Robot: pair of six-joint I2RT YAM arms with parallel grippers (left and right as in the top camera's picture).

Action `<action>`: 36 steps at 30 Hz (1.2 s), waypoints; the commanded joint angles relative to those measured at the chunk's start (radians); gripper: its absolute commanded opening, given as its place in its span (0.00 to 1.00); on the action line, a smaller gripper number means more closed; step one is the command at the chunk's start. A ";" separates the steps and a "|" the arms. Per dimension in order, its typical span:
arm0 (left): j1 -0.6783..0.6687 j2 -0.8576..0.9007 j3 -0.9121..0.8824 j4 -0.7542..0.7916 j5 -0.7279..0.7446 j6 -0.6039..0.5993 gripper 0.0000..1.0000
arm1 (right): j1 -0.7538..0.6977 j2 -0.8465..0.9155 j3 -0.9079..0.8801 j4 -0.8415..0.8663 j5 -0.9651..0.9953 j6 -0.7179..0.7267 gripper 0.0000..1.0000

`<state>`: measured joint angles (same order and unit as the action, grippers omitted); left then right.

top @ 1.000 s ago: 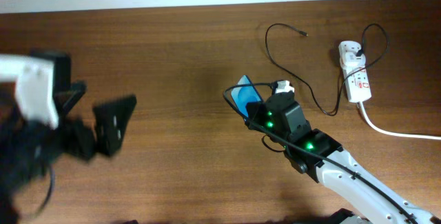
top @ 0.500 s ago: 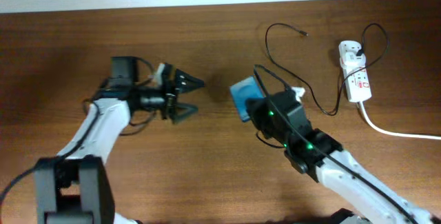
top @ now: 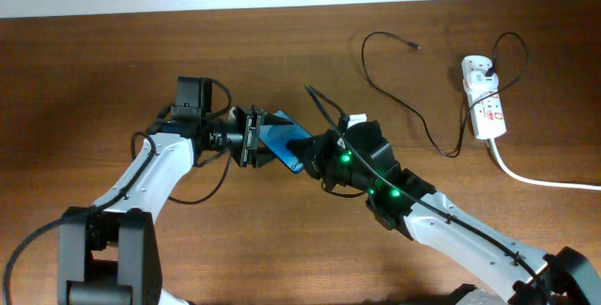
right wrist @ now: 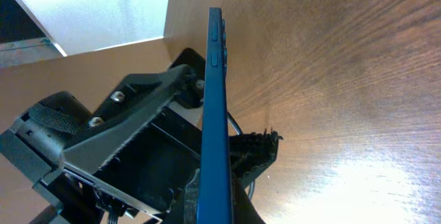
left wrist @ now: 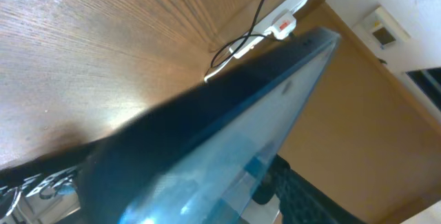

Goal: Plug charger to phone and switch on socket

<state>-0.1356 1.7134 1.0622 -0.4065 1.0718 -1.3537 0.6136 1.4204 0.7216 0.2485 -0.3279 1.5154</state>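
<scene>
The phone [top: 282, 143], blue, is held off the table at mid-table, edge-on in the right wrist view [right wrist: 215, 114]. My right gripper [top: 310, 152] is shut on its right end. My left gripper [top: 252, 138] is open with one jaw on each side of the phone's left end; the phone slants across the middle of the left wrist view [left wrist: 227, 134]. The charger's thin black cable [top: 394, 84] loops on the table at the back right, its plug tip [top: 415, 45] lying free. Its white adapter [top: 479, 68] sits in the socket [top: 488, 110], a white power strip with red markings.
The socket's thick white cord [top: 545, 181] runs off to the right edge. The power strip also shows far off in the left wrist view [left wrist: 282, 24]. A pale wall borders the brown wooden table [top: 113, 61] at the back.
The right gripper carried the phone left, toward mid-table. The left arm swung in from the left, and its open jaws now straddle the phone's left end.
</scene>
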 commanded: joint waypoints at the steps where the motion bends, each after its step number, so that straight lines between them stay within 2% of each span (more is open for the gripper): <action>1: -0.001 0.007 0.000 0.036 -0.007 -0.048 0.52 | 0.009 -0.008 0.017 0.010 0.023 0.102 0.04; 2: -0.001 0.007 0.000 0.036 -0.007 -0.048 0.47 | 0.009 -0.008 0.017 0.011 0.025 0.223 0.04; 3: -0.001 0.007 0.000 0.036 -0.007 -0.048 0.43 | 0.011 -0.008 0.017 0.011 0.024 0.283 0.04; 5: -0.001 0.007 0.000 0.037 -0.008 -0.048 0.25 | 0.042 -0.008 0.017 0.011 0.002 0.403 0.04; 6: -0.001 0.007 0.000 0.036 -0.018 -0.048 0.18 | 0.054 -0.008 0.017 0.011 -0.009 0.432 0.04; 9: -0.002 0.007 0.000 0.036 -0.022 -0.048 0.15 | 0.060 -0.007 0.017 0.019 -0.009 0.435 0.04; 12: -0.020 0.007 0.000 0.040 -0.022 -0.074 0.23 | 0.060 -0.008 0.017 0.063 -0.034 0.483 0.04; 13: -0.020 0.007 0.000 0.052 -0.023 -0.074 0.16 | 0.061 -0.008 0.017 0.085 -0.080 0.483 0.04; 15: -0.021 0.007 0.000 0.107 -0.030 -0.074 0.14 | 0.060 -0.008 0.017 0.109 -0.136 0.484 0.04; 17: -0.041 0.007 0.000 0.229 -0.041 -0.074 0.06 | 0.060 -0.008 0.017 0.108 -0.140 0.494 0.04; 18: -0.043 0.007 0.000 0.260 -0.041 -0.075 0.05 | 0.060 -0.008 0.017 0.108 -0.140 0.507 0.05; 19: -0.043 0.007 0.000 0.264 -0.040 -0.089 0.04 | 0.060 -0.008 0.017 0.108 -0.139 0.522 0.07; 21: -0.043 0.007 0.000 0.264 -0.041 -0.097 0.02 | 0.060 -0.008 0.017 0.108 -0.140 0.525 0.19; 23: -0.043 0.007 0.000 0.264 -0.052 -0.097 0.00 | 0.060 -0.008 0.017 0.107 -0.141 0.524 0.23; 24: -0.040 0.007 0.000 0.264 -0.072 -0.097 0.00 | 0.060 -0.008 0.017 0.107 -0.150 0.524 0.29; 25: -0.040 0.007 0.000 0.264 -0.091 -0.097 0.00 | 0.060 -0.008 0.017 0.107 -0.160 0.524 0.36; 27: -0.027 0.007 0.000 0.264 -0.161 -0.027 0.00 | 0.060 -0.008 0.017 0.063 -0.158 0.524 0.64; 28: 0.002 0.007 0.000 0.264 -0.192 0.071 0.00 | 0.060 -0.008 0.017 0.002 -0.158 0.491 0.72; 30: 0.047 0.007 0.000 0.259 -0.224 0.170 0.00 | 0.060 -0.008 0.017 -0.078 -0.099 0.352 0.86; 31: 0.085 0.007 0.000 0.243 -0.224 0.237 0.00 | 0.058 -0.008 0.017 -0.121 0.036 0.201 0.99; 32: 0.112 0.007 0.000 0.202 -0.214 0.300 0.00 | 0.058 -0.008 0.017 -0.156 0.162 0.045 0.99; 35: 0.156 0.007 0.000 0.025 -0.124 0.457 0.00 | 0.049 -0.008 0.017 -0.196 0.401 -0.230 0.98; 36: 0.150 0.007 0.000 0.021 -0.062 0.506 0.00 | 0.031 -0.008 0.018 -0.228 0.426 -0.269 0.99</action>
<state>0.0204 1.7226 1.0527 -0.3634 0.8597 -1.0096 0.6697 1.4193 0.7422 0.0593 -0.0711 1.4464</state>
